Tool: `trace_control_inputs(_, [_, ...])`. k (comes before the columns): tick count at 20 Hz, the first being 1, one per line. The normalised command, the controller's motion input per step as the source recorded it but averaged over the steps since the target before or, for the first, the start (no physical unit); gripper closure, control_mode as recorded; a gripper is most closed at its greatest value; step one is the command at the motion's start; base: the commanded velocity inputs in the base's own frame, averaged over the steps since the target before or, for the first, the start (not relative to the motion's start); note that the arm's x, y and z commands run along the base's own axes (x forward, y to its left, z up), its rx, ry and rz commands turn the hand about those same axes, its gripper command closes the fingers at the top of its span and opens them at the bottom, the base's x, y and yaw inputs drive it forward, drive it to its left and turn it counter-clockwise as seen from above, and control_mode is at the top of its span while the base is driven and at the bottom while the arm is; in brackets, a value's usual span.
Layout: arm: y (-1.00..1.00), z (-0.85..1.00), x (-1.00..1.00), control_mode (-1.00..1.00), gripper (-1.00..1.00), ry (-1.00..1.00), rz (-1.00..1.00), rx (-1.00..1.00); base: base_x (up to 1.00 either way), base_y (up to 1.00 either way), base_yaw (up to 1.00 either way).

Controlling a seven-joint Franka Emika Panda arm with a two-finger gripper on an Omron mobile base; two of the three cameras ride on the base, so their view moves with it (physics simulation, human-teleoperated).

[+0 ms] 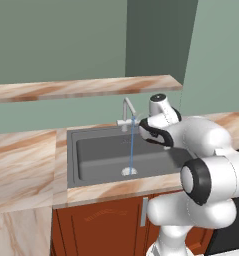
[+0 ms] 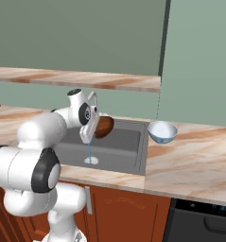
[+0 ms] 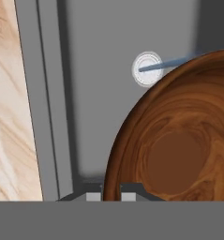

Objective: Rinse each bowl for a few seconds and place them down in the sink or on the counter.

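A glossy brown wood-grain bowl [image 2: 104, 126] hangs tilted over the sink [image 2: 129, 142], with my gripper [image 2: 96, 130] shut on its rim. In the hand view the brown bowl [image 3: 179, 140] fills the right side, its rim pinched between my fingertips [image 3: 95, 193] at the bottom edge. A thin stream of water [image 1: 132, 145] falls from the silver faucet [image 1: 127, 112] onto the drain [image 1: 129, 171], just beside the held bowl. A pale blue-grey bowl [image 2: 162, 132] stands upright on the counter [image 2: 195, 158], right of the sink.
A thin marble shelf [image 1: 86, 88] runs along the wall above the faucet. Reddish-brown cabinet fronts [image 2: 124, 212] lie below the counter, with a dark appliance [image 2: 202, 222] at the lower right. My arm's white elbow [image 1: 211, 170] covers the sink's right side in the left base view.
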Motion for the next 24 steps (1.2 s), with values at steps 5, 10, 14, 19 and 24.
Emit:
trace_control_inputs(5, [-0.24,0.12,-0.19,-1.00,1.00,0.01,-0.11,-0.01,0.00,0.00,0.00])
trace_control_inputs(10, [-0.17,0.12,-0.13,-1.00,1.00,0.01,-0.15,0.00,0.00,0.00,0.00])
trace_control_inputs(14, [-0.10,0.10,-0.09,-1.00,1.00,0.00,-0.18,0.00,0.00,0.00,0.00])
trace_control_inputs(19, [-0.04,0.04,-0.08,-1.00,1.00,-0.01,-0.20,0.00,0.00,0.00,0.00])
trace_control_inputs(24, [-0.03,0.03,-0.06,-1.00,1.00,-0.02,-0.20,0.00,0.00,0.00,0.00])
